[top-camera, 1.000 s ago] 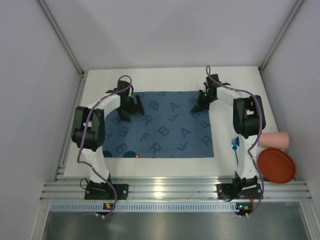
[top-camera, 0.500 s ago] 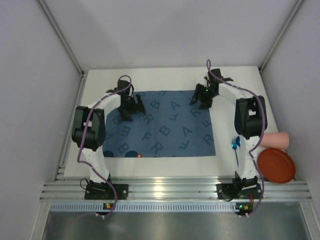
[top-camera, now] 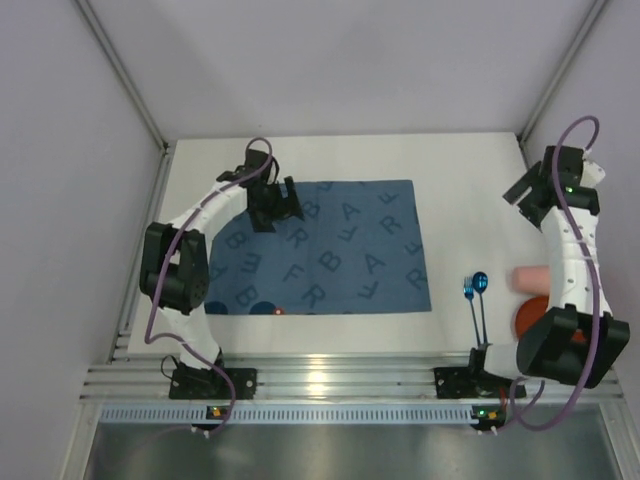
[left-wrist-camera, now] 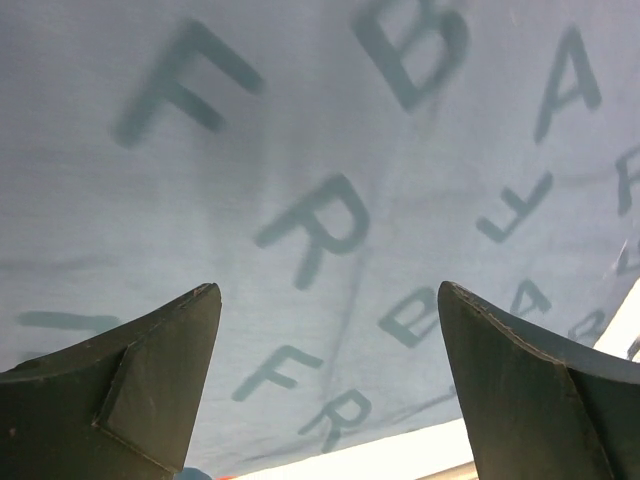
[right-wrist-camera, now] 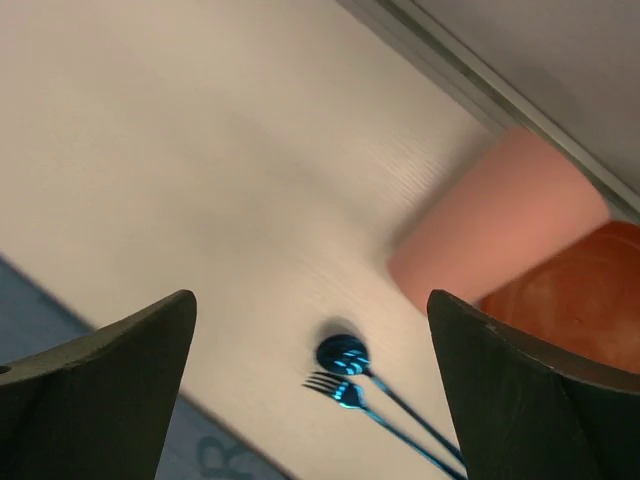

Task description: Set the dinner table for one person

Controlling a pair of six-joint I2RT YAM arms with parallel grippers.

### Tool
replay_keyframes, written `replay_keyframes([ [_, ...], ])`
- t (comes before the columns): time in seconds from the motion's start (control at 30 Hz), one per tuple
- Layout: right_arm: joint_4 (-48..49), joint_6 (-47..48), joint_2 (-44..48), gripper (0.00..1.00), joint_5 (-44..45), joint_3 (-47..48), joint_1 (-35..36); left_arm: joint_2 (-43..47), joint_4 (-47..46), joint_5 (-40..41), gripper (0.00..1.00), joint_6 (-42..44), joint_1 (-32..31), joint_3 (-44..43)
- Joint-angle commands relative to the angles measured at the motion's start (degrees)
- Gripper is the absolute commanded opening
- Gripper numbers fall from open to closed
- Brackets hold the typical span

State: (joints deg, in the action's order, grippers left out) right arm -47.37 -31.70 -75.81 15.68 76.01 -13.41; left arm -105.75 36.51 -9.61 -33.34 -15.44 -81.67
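The dinner table (top-camera: 460, 170) is a white top with a dark blue letter-printed placemat (top-camera: 330, 250) spread flat on its left half. My left gripper (top-camera: 277, 214) hovers open over the mat's far left part; the left wrist view shows only cloth (left-wrist-camera: 300, 150) between the jaws of this gripper (left-wrist-camera: 328, 290). My right gripper (top-camera: 524, 200) hangs open and empty above the bare table (right-wrist-camera: 200, 150) at the far right. Below that gripper (right-wrist-camera: 310, 296) lie a blue spoon (right-wrist-camera: 342, 354) and a blue fork (right-wrist-camera: 335, 387), side by side right of the mat.
A pink cup (top-camera: 530, 277) lies on its side at the right, touching an orange-red plate (top-camera: 527, 312) partly hidden by my right arm. White walls enclose the table on three sides. An aluminium rail (top-camera: 330, 380) runs along the near edge.
My right gripper has opened, left the placemat's far right corner and swung out to the table's right side. My left gripper shifted slightly right along the mat's far edge.
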Motion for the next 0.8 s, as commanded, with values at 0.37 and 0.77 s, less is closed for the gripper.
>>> replay_keyframes([
  [0.37, -4.6, -0.9, -5.4, 1.0, 9.3, -7.5, -17.1, 6.7, 7.3, 2.7, 0.95, 1.0, -11.3, 2.0],
  [0.77, 4.6, -0.6, -11.0, 1.0, -1.3, -12.5, -31.8, 14.4, 12.0, 6.5, 0.94, -1.2, -18.0, 6.9],
])
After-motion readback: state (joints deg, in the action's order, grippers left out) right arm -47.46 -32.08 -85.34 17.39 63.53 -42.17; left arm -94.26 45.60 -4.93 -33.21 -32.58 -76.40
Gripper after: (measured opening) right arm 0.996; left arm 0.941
